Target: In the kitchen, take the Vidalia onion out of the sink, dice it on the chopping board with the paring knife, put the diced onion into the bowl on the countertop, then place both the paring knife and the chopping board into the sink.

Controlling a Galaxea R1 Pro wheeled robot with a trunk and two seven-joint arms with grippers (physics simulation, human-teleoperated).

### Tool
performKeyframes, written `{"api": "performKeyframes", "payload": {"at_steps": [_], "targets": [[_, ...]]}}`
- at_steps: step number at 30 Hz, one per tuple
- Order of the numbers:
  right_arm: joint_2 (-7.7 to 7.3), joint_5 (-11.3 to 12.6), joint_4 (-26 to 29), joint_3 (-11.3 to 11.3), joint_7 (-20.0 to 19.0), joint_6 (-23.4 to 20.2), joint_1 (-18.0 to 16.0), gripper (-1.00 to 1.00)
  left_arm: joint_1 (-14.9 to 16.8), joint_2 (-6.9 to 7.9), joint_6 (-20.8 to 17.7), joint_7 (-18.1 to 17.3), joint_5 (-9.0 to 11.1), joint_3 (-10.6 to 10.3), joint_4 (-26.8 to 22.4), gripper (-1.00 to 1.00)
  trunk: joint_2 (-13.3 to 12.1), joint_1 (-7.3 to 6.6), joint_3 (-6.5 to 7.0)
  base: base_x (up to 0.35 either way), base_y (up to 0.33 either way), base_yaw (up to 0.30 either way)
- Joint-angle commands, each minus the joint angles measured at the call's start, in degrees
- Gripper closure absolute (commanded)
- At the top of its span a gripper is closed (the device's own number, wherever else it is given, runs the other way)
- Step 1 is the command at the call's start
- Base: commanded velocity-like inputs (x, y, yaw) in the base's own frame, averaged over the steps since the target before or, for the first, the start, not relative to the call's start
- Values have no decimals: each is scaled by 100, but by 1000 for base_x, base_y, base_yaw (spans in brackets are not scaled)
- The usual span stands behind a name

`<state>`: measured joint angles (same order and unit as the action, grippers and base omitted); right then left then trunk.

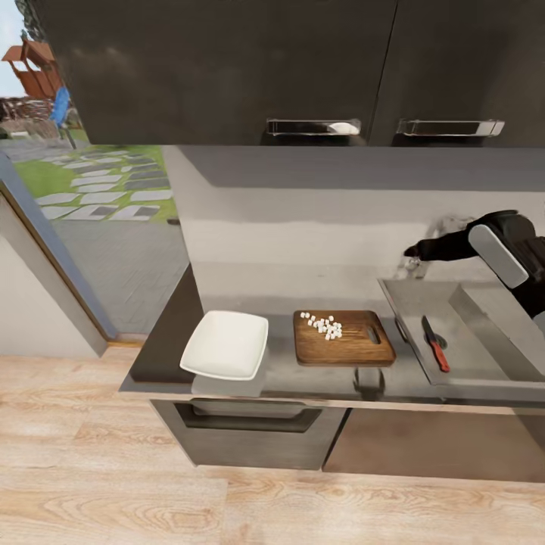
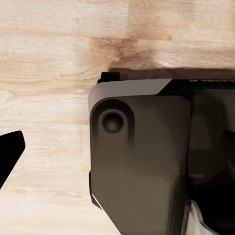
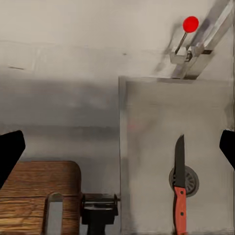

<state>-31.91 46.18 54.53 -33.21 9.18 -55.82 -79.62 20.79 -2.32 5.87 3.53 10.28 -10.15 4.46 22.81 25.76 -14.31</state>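
Right now your paring knife (image 1: 434, 344) lies flat in the sink (image 1: 484, 371), dark blade pointing far, red handle toward the near edge. From the right wrist camera the knife (image 3: 179, 186) rests partly across the round drain (image 3: 187, 181), with the sink floor (image 3: 147, 147) bare around it.

The diced onion (image 1: 323, 325) sits as a cluster of tiny pale bits on the far-left part of the chopping board (image 1: 344, 346). That board is on the table (image 1: 280, 375), just left of the sink, handle slot at its right end. The right wrist camera catches the board's right end (image 3: 34, 196) and a dark fitting (image 3: 99, 210) between board and sink.

The bowl (image 1: 225, 344), white and squarish, sits left of the board, near but not touching, with nothing in it.

Your right arm (image 1: 492, 246) reaches leftward over the far side of the sink, by the tap (image 1: 446, 227); the tap's red dot (image 3: 190, 23) shows from the wrist. The right claw (image 3: 117, 149) is spread wide, dark fingertips (image 3: 10, 152) at opposite frame edges, pinching nothing, above the sink's left rim.

The left wrist camera gives you wooden floor (image 2: 54, 58), one dark fingertip (image 2: 10, 152) and a dark robot body part (image 2: 142, 161); you cannot tell the left claw's state.

Dark wall cabinets (image 1: 227, 68) hang above.
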Motion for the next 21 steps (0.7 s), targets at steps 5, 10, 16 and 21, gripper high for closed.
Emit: {"api": "performKeyframes", "payload": {"at_steps": [5,10,16,21], "targets": [[612,57,-970,-7,315,-73,-9,-100,13,-6,45,7,49,-49,28,-100,11,2,-11,-111,0,0],[1285,-122,-1882,2,826,-55,-9,-100,13,-50,30,-18,45,-49,21,-100,11,2,-11,-22,0,0],[1371,-146,-1987,20,944,-53,-5,-100,13,-66,28,-19,44,-49,20,-100,11,2,-11,-2,0,0],[1312,-152,-1998,22,953,-67,-1,-100,13,-70,28,-19,44,-49,20,-100,11,2,-11,0,0,0]]}}
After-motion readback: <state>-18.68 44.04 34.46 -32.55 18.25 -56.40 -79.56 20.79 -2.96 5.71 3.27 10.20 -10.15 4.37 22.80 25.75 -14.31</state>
